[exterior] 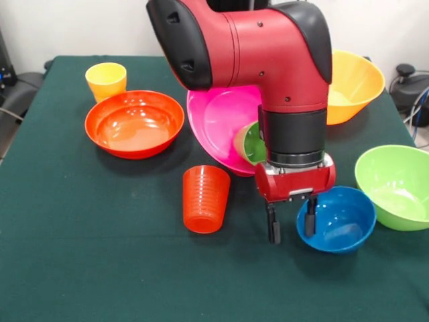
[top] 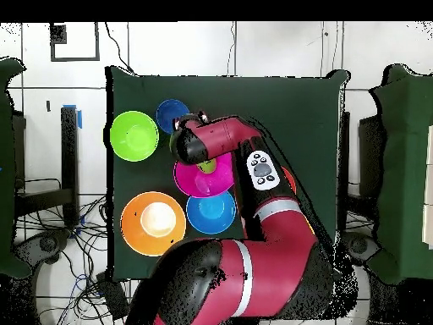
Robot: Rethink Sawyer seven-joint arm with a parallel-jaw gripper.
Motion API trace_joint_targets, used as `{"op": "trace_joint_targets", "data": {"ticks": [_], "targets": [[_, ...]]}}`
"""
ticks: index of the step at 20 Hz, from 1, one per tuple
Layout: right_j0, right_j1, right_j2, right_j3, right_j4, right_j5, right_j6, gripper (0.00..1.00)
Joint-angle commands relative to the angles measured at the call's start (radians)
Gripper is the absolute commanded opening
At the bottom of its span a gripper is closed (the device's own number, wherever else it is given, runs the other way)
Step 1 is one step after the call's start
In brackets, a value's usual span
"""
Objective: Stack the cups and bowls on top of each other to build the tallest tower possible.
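My gripper (exterior: 291, 225) hangs open over the left rim of the small dark blue bowl (exterior: 338, 218), one finger (exterior: 310, 218) inside the rim and the other (exterior: 273, 228) outside it. The large pink bowl (exterior: 218, 124) stands tilted behind, with the light green cup (exterior: 249, 142) lying in it. The ribbed orange-red cup (exterior: 205, 198) stands left of the gripper. The yellow cup (exterior: 106, 79) and the wide red-orange bowl (exterior: 134, 124) are at the far left. The lime green bowl (exterior: 399, 184) and yellow-orange bowl (exterior: 355, 84) are at the right. The medium blue bowl (top: 211, 212) shows overhead.
The arm (exterior: 268, 60) hangs over the table's middle and hides what is behind it. The green cloth (exterior: 100, 268) covers the table. In the overhead view the pink bowl (top: 196, 178) overlaps the medium blue bowl's edge.
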Motion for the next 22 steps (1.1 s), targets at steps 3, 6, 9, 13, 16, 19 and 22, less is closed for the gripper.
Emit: {"op": "trace_joint_targets", "data": {"ticks": [3,6,9,13,16,19,22], "targets": [[0.04,0.028,-0.047,-0.027,-0.107,-0.044,-0.03,1.0],[0.046,0.028,-0.047,-0.024,-0.102,-0.046,-0.031,1.0],[0.053,0.023,-0.048,-0.018,-0.095,-0.044,-0.031,1.0],[0.063,0.015,-0.051,-0.001,-0.082,-0.043,-0.018,1.0],[0.063,0.007,-0.042,0.007,-0.069,-0.038,-0.016,1.0],[0.059,-0.003,-0.025,0.007,-0.058,-0.021,-0.027,1.0],[0.057,-0.013,-0.02,0.014,-0.051,-0.016,-0.026,1.0]]}}
